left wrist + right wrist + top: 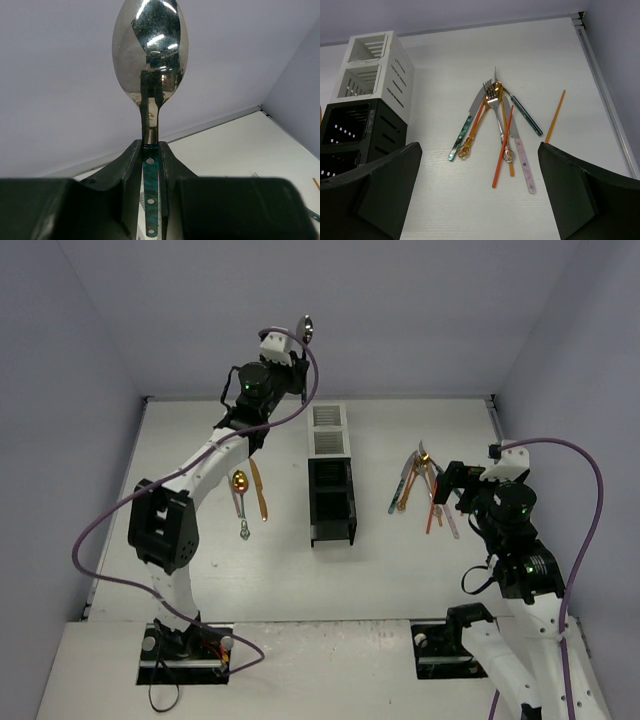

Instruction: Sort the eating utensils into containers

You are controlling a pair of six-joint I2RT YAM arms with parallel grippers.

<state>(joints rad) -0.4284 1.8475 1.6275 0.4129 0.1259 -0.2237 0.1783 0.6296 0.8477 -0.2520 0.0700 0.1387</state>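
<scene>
1. Transport is the step in hand. The left gripper [150, 150] pinches a silver spoon [150, 50] by its teal handle, jaws pressed close on either side of it, with the bowl pointing up and away from the wrist.
2. In the top view the spoon rides high off the table [200, 580], up at the far end of the containers [331, 475]. These are a row of 4 joined bins, 2 white at the far end and 2 black nearer the arms. From this angle it is hard to tell whether the spoon hangs over the far white bin or just to its left.
3. The next move likely calls for bringing the spoon squarely over 1 bin mouth, keeping it handle-down, lowering it and only then letting the jaws part. The mouths look narrow, so alignment matters.
4. The left arm reaches forward and up, elbow bent, wrist lifted above the bins, with the purple cable [100, 530] looping alongside.
5. The right gripper [479, 150] hovers over the pile [500, 130] to the right of the bins, jaws spread wide and holding nothing. The forks, knives and spoons there fan out, overlapping.
6. More work waits on the left, where a gold spoon [240, 483], an orange knife [259, 490] and 1 more spoon lie on the table under the left arm.
</scene>
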